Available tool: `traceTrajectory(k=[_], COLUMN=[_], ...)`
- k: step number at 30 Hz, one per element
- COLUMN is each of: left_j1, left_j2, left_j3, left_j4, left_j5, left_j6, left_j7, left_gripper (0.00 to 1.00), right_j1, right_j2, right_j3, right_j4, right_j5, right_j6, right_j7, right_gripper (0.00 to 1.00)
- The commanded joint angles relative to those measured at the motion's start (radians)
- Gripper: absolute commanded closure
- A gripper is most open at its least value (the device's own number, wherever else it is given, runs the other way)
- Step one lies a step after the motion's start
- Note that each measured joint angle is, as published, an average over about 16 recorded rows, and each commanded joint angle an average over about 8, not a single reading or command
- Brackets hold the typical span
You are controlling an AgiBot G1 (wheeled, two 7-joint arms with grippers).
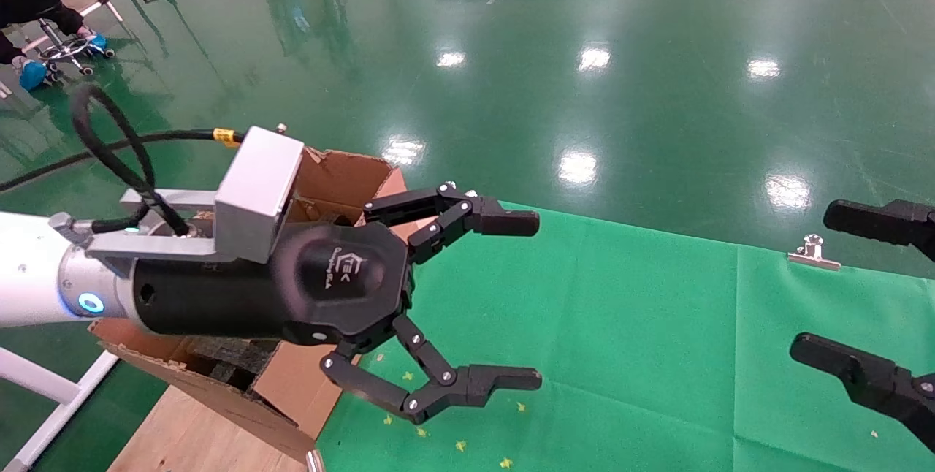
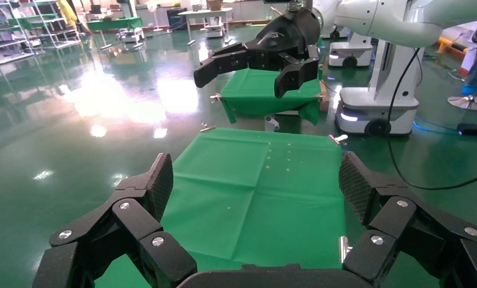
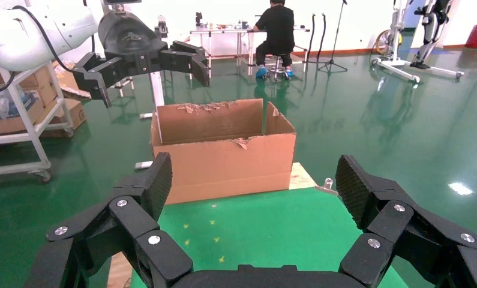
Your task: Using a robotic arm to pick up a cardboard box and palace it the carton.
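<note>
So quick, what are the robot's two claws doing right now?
Left gripper: open, holding nothing, beside the carton.
Right gripper: open, holding nothing, over the green cloth.

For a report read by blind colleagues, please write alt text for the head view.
The left end effector, open and empty, hangs over a green cloth, in front of an open brown carton with ragged flaps. The right end effector, also open, enters from the right edge. A metal clip sits on the cloth's far edge, with glossy green floor beyond.
</note>
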State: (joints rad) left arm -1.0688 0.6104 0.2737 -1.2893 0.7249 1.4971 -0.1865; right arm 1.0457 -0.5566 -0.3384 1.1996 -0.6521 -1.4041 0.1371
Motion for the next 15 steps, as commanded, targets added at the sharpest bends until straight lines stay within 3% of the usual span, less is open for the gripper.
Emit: traceTrajectory(k=[1,15], left_j1=[-0.002,-0.006], left_j2=[0.000,0.001], left_j3=[0.002,0.007], left_j4=[0.002,0.006], left_j5=[0.002,0.007], left_j6=[-0.001,-0.002], left_j7=[-0.001,-0.002], left_gripper=[0.00,0.00], right_j1=[0.000,0.000], right_j2=[0.000,0.000], right_j3=[0.000,0.000], right_j4=[0.000,0.000], right_j5=[0.000,0.000], right_j6=[0.000,0.000], right_j7=[0.000,0.000], right_gripper=[0.00,0.00])
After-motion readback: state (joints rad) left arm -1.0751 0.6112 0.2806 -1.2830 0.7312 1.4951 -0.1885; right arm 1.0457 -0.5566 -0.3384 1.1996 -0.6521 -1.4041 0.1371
